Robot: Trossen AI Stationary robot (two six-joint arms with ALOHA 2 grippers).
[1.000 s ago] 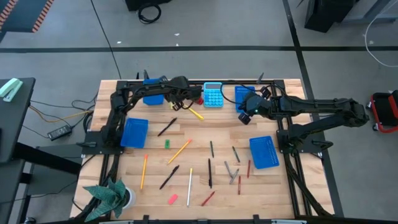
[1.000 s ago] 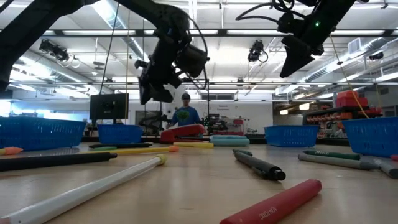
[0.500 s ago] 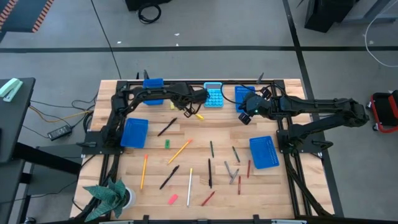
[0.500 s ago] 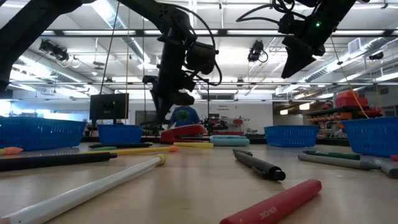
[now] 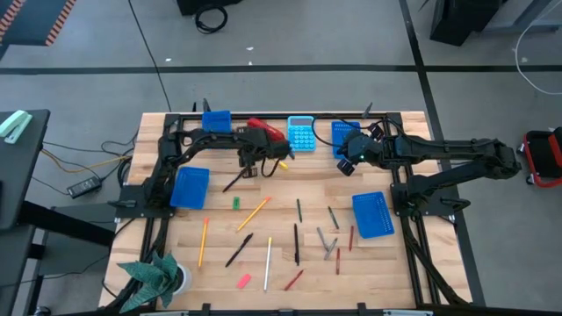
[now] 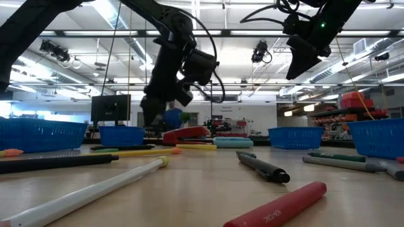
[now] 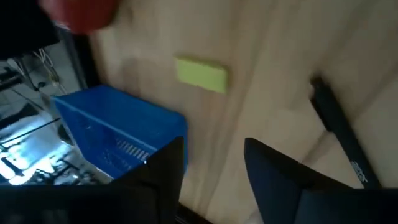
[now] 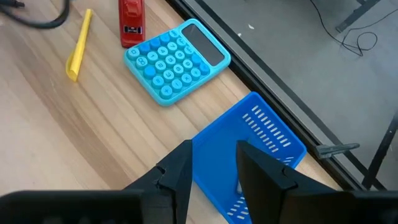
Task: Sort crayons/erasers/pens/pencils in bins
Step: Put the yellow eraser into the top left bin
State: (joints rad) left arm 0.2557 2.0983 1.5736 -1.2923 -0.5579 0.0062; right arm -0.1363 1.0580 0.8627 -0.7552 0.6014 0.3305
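My left gripper (image 5: 253, 168) (image 7: 214, 152) hangs open low over the far middle of the table. Just past its fingers a yellow eraser (image 7: 200, 74) lies flat on the wood beside a blue bin (image 7: 118, 140). A black pen (image 7: 339, 134) (image 5: 234, 180) lies to one side of them. My right gripper (image 5: 346, 161) (image 8: 216, 163) stays open above the far right bin (image 8: 249, 146) (image 5: 344, 133), with nothing between its fingers. Pencils, pens, crayons (image 5: 327, 241) and a green eraser (image 5: 235, 203) lie scattered across the near half.
Other bins stand at the left (image 5: 190, 186), far left (image 5: 217, 118) and right (image 5: 372, 215). A red stapler (image 5: 263, 132) and a light-blue calculator (image 5: 301, 133) sit at the far edge. A yellow pen (image 8: 79, 43) lies near them, and a pink eraser (image 5: 245, 281) near the front.
My left gripper has come away from the stapler at the far edge, moving toward the near edge and down. It has rolled about its own axis and its fingers have spread apart. The stapler now shows uncovered.
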